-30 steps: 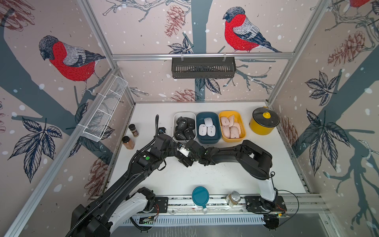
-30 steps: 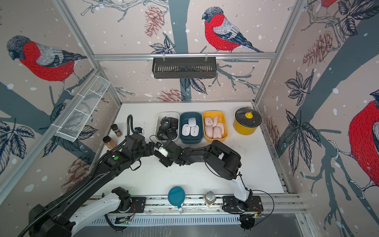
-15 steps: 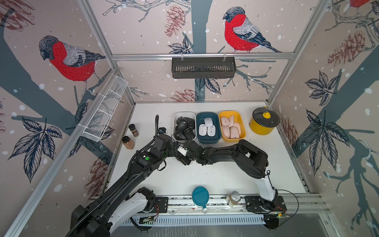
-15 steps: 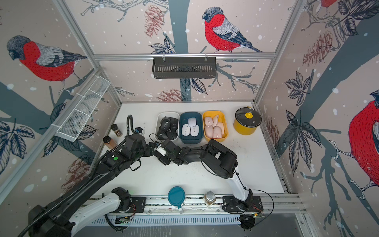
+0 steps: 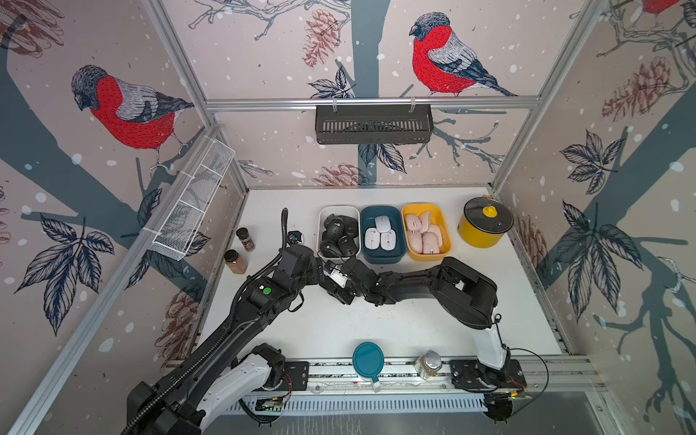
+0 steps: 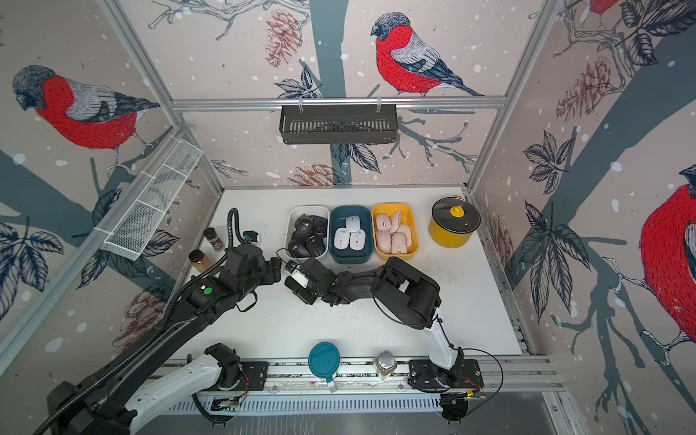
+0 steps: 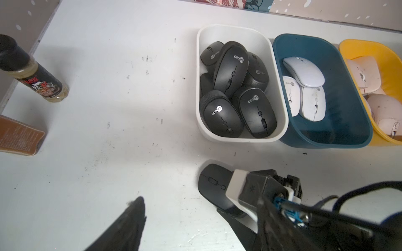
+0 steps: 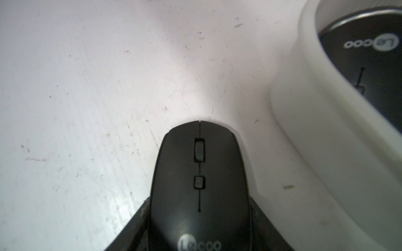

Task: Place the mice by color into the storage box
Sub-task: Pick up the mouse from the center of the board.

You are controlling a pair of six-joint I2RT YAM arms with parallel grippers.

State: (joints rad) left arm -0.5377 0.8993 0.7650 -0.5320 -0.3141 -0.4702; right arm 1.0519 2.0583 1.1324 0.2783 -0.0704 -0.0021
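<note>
One black mouse point(image 8: 200, 173) lies buttons up, close beside the white bin point(image 7: 198, 91). It looks to rest on the tabletop point(image 7: 108, 130), though I can't tell if it's a touch off the surface. My right pincer point(image 8: 200, 230) is pinching that black mouse at its rear half, a finger pressed on each flank, with the front end sticking out free.

My left pincer point(image 7: 185, 230) is spread, nothing between its fingers, hanging near the mouse but not touching it. In both top views the two arms meet just in front of the white bin.

The white bin holds a heap of black mice point(image 7: 230, 69), stacked and overlapping. The blue bin point(image 5: 382, 258) touches it on one side and has three white mice point(image 7: 304, 73), one lying across the other two. The yellow bin point(image 5: 429, 257) comes next in the same row, with several pink mice point(image 5: 423, 235) jumbled together, one tipped on edge.

A yellow pot point(image 5: 484, 229) with its lid on stands beyond the yellow bin, apart from it. Two spice jars point(image 5: 245, 238) stand by the left wall. A teal lid point(image 5: 368, 359) and a small glass jar point(image 5: 427, 363) sit at the front rail, well apart from the bins
</note>
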